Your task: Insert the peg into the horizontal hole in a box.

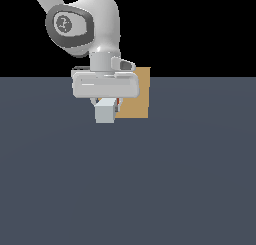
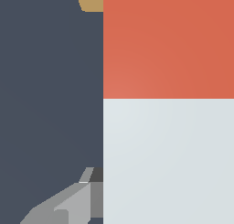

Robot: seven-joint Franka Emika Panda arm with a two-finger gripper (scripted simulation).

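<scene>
Peg [image 1: 105,111] sits gripped in the closed hand [image 1: 106,102], raised off the bench [image 1: 128,179], its far end aimed at the box [image 1: 137,96] just behind, ready for insertion.

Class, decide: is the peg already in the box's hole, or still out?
Cannot tell. The gripper and the peg it carries cover the box face; no hole shows.

Obstacle: the box [image 1: 137,96] is standing just behind the gripper [image 1: 106,105], upper centre.
Free room: the desk [image 1: 128,189] is lying open across the lower frame.

Matt cardboard-tan box [image 1: 136,96]; smooth matt peg [image 2: 168,104].
</scene>
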